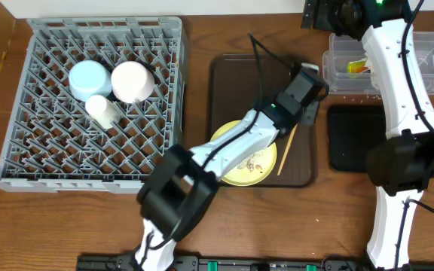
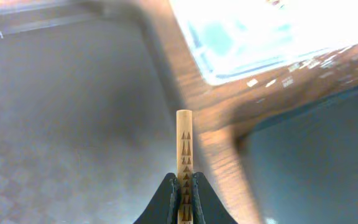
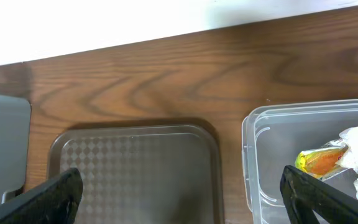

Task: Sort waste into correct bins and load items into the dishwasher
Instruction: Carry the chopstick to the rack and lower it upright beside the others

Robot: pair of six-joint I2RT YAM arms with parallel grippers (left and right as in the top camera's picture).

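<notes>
My left gripper (image 2: pixel 184 186) is shut on a thin wooden chopstick (image 2: pixel 184 142), held over the right edge of the dark brown serving tray (image 1: pixel 232 83); in the overhead view it (image 1: pixel 313 79) is near the clear tub (image 1: pixel 428 45). On the tray is the pale yellow plate (image 1: pixel 236 169), which carries rice crumbs (image 1: pixel 257 161). The crumpled wrapper (image 3: pixel 321 160) lies in the clear tub (image 3: pixel 253 155). My right gripper (image 3: pixel 182 199) is open and empty, high above the tub's left edge. The grey rack (image 1: pixel 44 150) holds the blue bowl (image 1: pixel 89 78), pink bowl (image 1: pixel 132 80) and white cup (image 1: pixel 102 111).
The black tray (image 1: pixel 356 139) lies in front of the clear tub, right of the brown tray. Loose crumbs (image 1: pixel 353 95) are scattered on the wooden table between tub and black tray. The right arm rises along the table's right side.
</notes>
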